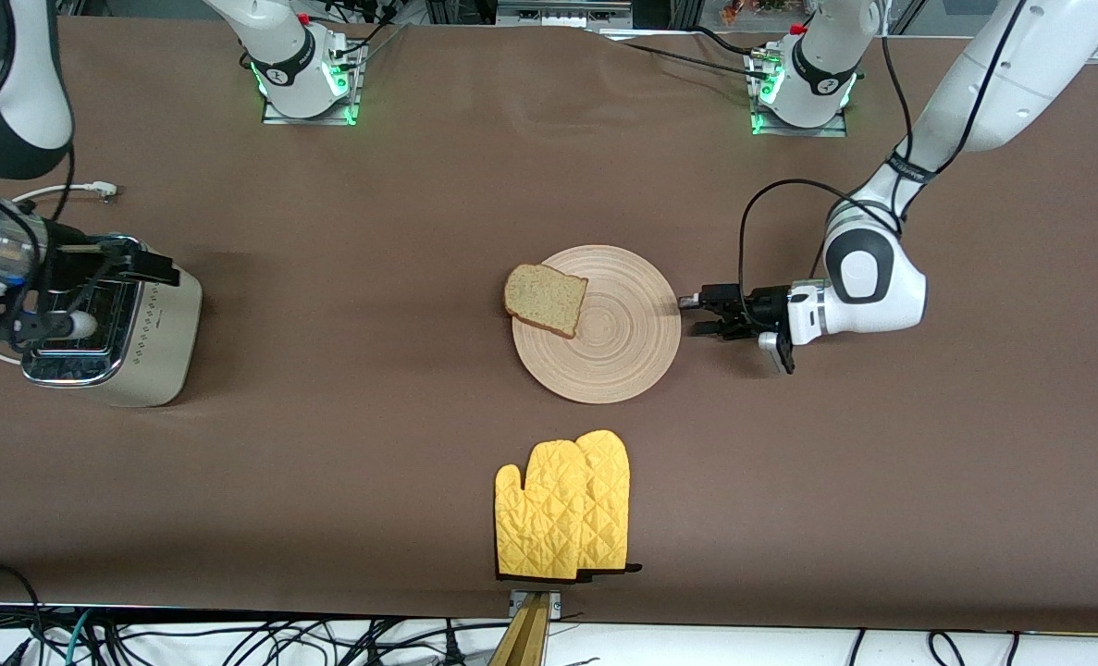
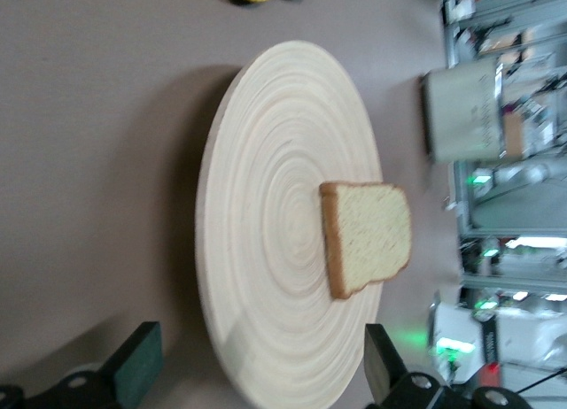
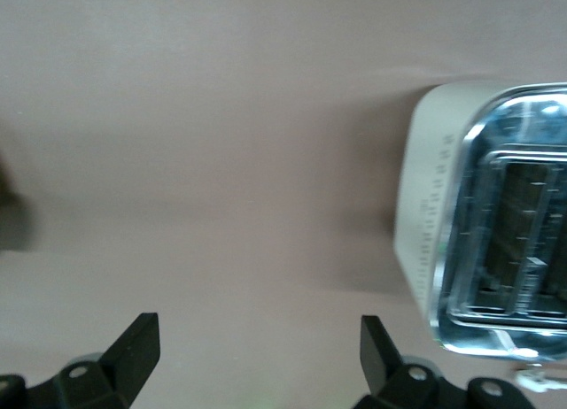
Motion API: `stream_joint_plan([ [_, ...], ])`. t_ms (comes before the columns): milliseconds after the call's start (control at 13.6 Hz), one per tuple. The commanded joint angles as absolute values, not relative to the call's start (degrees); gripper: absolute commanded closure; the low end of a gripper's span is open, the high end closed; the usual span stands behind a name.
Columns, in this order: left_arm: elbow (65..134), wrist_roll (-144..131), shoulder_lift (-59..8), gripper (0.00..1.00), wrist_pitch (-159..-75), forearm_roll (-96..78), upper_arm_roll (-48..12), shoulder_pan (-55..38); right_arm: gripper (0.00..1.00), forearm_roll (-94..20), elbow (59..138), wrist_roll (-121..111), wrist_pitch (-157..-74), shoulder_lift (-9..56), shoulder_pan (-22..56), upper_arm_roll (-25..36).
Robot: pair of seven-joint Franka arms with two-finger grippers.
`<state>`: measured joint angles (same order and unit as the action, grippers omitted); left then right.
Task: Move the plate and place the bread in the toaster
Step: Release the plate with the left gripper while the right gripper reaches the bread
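Sitting open just off plate (image 1: 604, 342) rim, left pincer (image 1: 697, 314); bread (image 1: 546, 299) at nine o'clock from it. Right pincer (image 1: 26, 319) open, empty, over toaster (image 1: 155, 342).

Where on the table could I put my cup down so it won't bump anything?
Bare cloth lies between the toaster and the plate, and toward the left arm's end, level with the yellow mitts. It is crowded around the plate: bread on it, open left gripper beside its rim.
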<state>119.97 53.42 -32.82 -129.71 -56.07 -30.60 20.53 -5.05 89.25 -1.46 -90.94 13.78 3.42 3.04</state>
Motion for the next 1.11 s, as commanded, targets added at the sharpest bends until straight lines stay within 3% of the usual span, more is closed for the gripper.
stream_joint_plan([
  [0, 120.85, 44.6, -26.73, 0.0, -129.2, -44.96, -30.15, 20.48, 0.0, -6.85, 88.86, 1.57, -91.32, 14.94, 5.53, 3.08],
  [369, 119.79, 29.83, -20.93, 0.0, -128.76, -24.21, -30.41, 20.48, 0.0, -18.09, 89.64, 2.37, -92.81, 18.89, 5.98, 3.08],
  [590, 118.31, 17.89, -15.75, 0.0, -124.3, -11.91, -31.37, 19.6, 0.0, -22.22, 94.29, 2.37, -97.89, 19.42, 6.41, 3.08],
  [1033, 103.13, -6.31, -11.25, 0.0, -102.52, 7.9, -39.28, 19.51, 0.0, -29.77, 104.22, 4.31, -108.0, 19.42, 10.01, 2.99],
])
